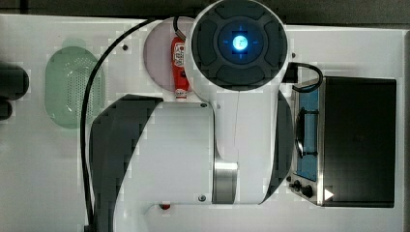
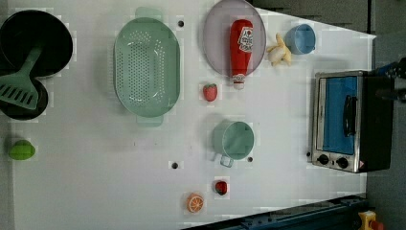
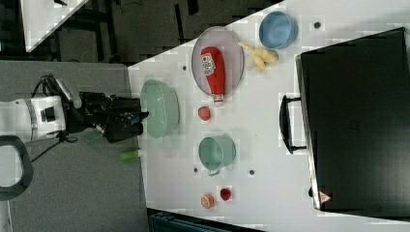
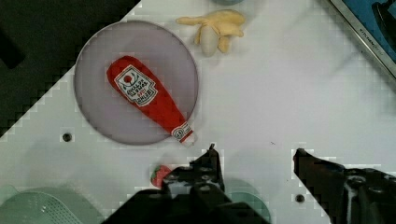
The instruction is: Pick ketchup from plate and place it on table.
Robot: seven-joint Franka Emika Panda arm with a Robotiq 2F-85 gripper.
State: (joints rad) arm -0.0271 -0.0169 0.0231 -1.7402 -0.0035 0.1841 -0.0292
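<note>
Hand (image 4: 254, 151): jaws wide, empty, above surface (image 4: 289, 93). Ketchup (image 4: 147, 100): lying on plate (image 4: 98, 112), cap overhanging the rim.

In the left view, the ketchup (image 2: 242, 50) lies on the plate (image 2: 215, 38), the basket (image 2: 147, 67) at the left view's left, the banana (image 2: 279, 51) right.

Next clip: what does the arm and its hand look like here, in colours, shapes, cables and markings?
The arm is glossy white with black joint sections; a round dark cap carries a glowing blue light. A black cable curves alongside it. The hand is black with two angular, pointed fingers; in the right view it sits beyond a white wrist segment.
</note>
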